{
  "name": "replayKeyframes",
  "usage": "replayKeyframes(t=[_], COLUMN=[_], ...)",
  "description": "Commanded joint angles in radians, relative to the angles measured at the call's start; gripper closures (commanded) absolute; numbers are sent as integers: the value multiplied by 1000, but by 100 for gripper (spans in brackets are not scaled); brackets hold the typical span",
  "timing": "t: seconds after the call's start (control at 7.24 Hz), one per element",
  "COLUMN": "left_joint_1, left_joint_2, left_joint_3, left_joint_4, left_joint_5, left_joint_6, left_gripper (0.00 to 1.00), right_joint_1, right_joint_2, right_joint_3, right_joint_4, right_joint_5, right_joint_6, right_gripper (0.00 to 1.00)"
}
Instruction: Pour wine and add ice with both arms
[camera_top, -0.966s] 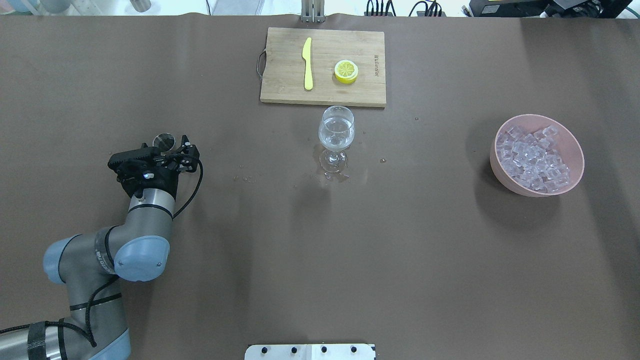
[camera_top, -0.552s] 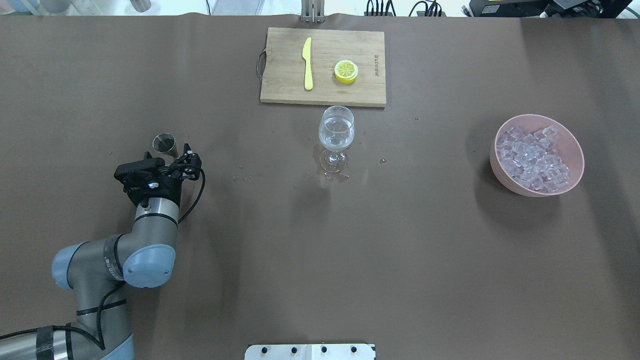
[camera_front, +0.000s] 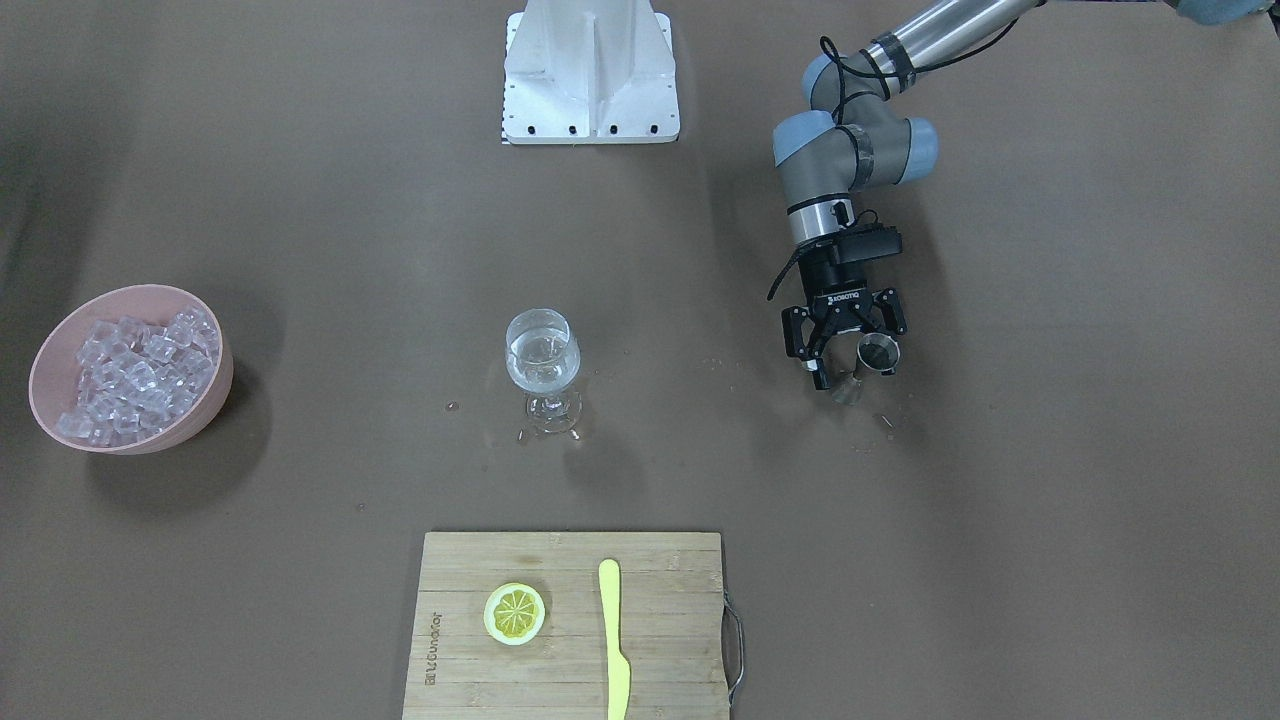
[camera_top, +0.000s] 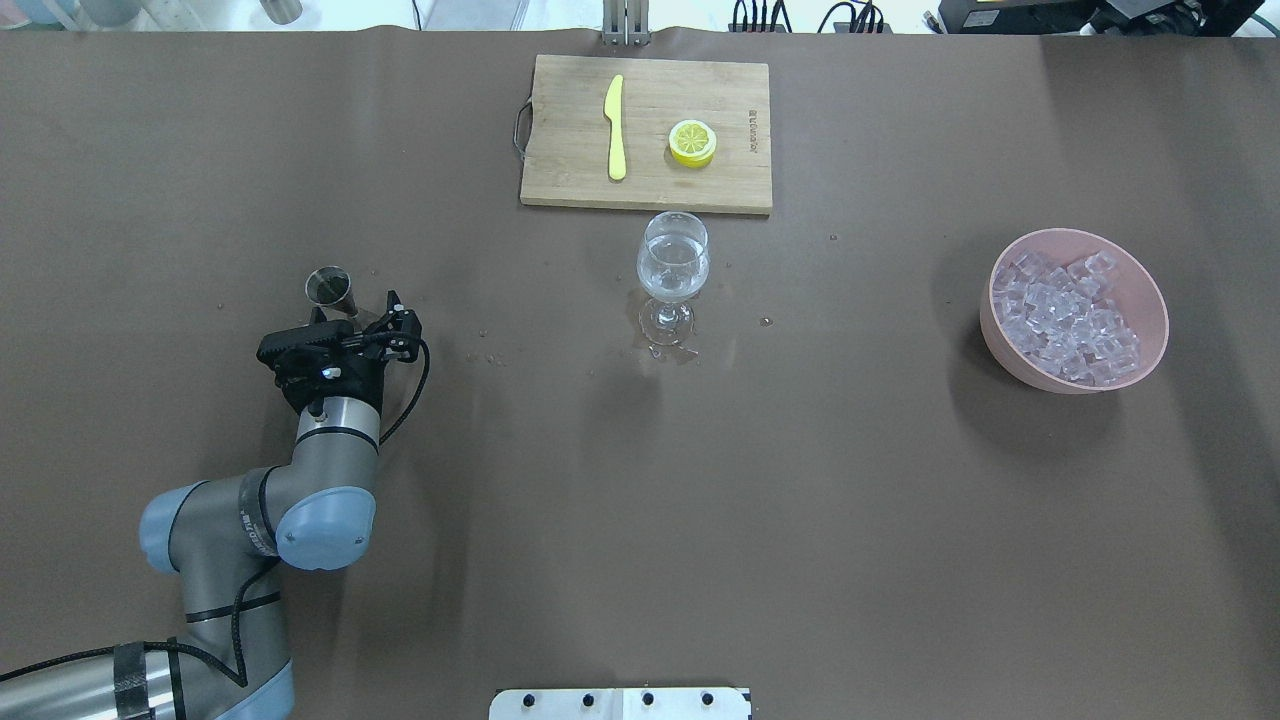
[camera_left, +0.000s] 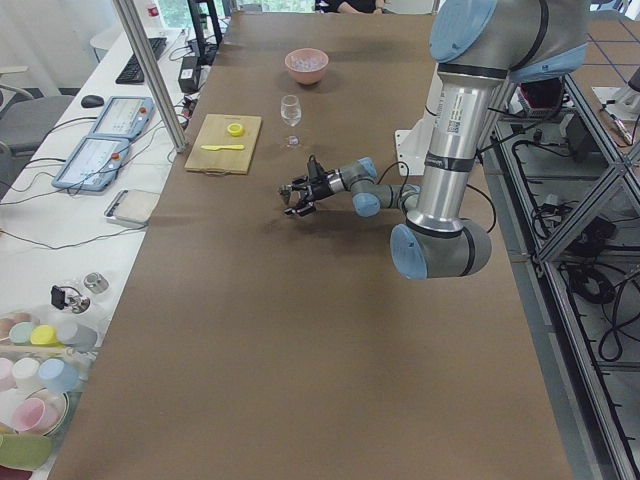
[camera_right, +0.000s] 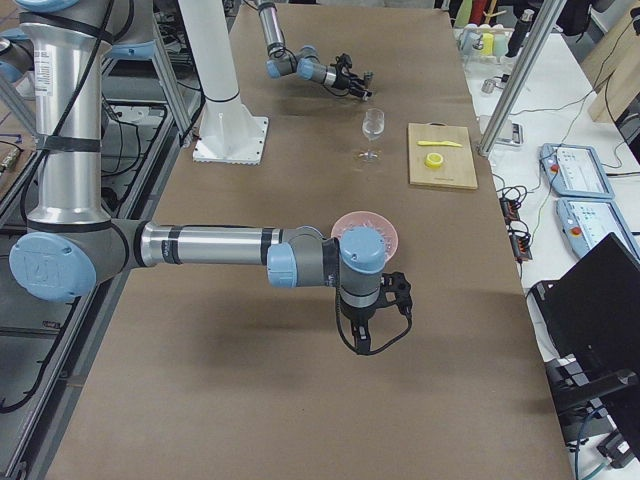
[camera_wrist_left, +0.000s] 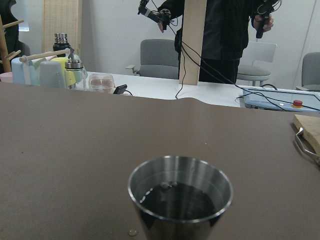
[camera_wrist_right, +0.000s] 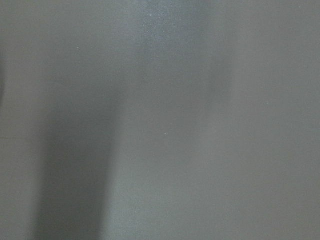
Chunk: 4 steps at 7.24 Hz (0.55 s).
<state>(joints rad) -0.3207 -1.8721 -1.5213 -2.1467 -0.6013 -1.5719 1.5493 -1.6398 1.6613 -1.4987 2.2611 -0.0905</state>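
A wine glass (camera_top: 673, 265) (camera_front: 542, 362) stands mid-table with a little clear wine in its bowl. Ice (camera_top: 1062, 312) (camera_front: 132, 378) fills a pink bowl (camera_top: 1150, 345) at the right end. A small steel cup (camera_top: 328, 286) (camera_front: 878, 352) (camera_wrist_left: 180, 200) stands upright on the table at the left. My left gripper (camera_top: 355, 315) (camera_front: 850, 362) is open just short of the cup and holds nothing. The right gripper (camera_right: 392, 290) shows only in the exterior right view, over bare table near the bowl; it is open.
A wooden cutting board (camera_top: 560, 150) with a yellow knife (camera_top: 615, 128) and a lemon slice (camera_top: 692, 142) lies behind the glass. Drops of liquid (camera_top: 668, 352) dot the table around the glass foot. A white stand base (camera_front: 590, 75) sits at the robot's side. A person (camera_wrist_left: 225, 35) stands beyond the table.
My left arm has come down a little, close to the steel cup, which stays standing. The glass and bowl have not moved.
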Motion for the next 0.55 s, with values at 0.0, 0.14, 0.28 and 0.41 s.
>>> replayKeyframes(t=[0.0,0.14,0.28,0.41], left_joint_1=[0,0,0,0], left_joint_2=[8,10,11,25], left_joint_3=[4,6,7,6], left_joint_4=[-38,-50,-82,-90], left_joint_5=[0,0,0,0], left_joint_6=[6,4,7,6], left_gripper=[11,19,26,36], right_joint_1=[0,0,0,0], right_joint_2=[0,0,0,2], right_joint_3=[0,0,0,1], right_joint_4=[0,0,0,0], right_joint_5=[0,0,0,0], right_joint_6=[0,0,0,0], right_gripper=[0,0,0,0])
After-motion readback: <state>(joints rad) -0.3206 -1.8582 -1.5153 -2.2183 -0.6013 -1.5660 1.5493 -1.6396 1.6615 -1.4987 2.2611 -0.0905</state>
